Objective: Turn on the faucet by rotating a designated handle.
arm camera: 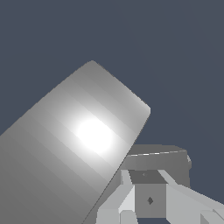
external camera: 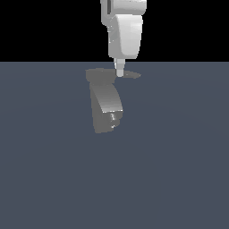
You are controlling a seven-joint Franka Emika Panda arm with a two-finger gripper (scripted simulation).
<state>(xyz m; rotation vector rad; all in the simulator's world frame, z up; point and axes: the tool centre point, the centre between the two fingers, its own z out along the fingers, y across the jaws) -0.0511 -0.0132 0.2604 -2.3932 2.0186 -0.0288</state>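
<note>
White tool (external camera: 120, 71) at grey handle (external camera: 130, 74)

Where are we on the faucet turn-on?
Done: approach. The tool is down at the handle, on top of the faucet. In hand: making contact beside the lever; whether it touches is unclear. Left: the rotation. Nothing here shows whether the lever has turned.

The hand (external camera: 120, 71) hides part of the handle (external camera: 129, 74); its finger gap is unclear.
</note>
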